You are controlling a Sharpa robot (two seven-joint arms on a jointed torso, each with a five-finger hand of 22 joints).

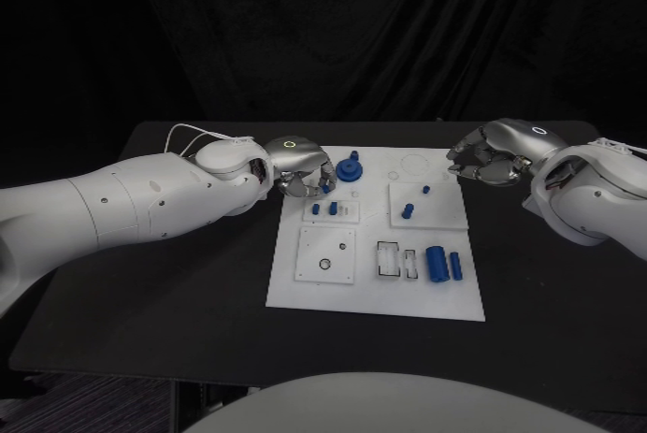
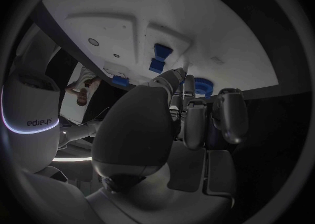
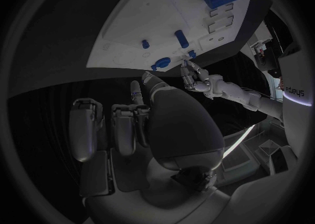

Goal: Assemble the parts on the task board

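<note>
Head view: the task board (image 1: 323, 293) lies at frame centre, blue parts scattered on it. The left hand (image 1: 302, 167) hovers over the board's upper-left corner, just beside the blue gear-like part (image 1: 352, 168); whether its fingers hold anything cannot be told. The right hand (image 1: 488, 154) waits off the board's upper-right edge, fingers curled in on nothing. Judged step: placing or seating a part near the two small pegs (image 1: 323, 208). Next, precise fingertip lowering is needed. The left wrist view adds fingertips (image 2: 176, 77) poised just short of the board.
</note>
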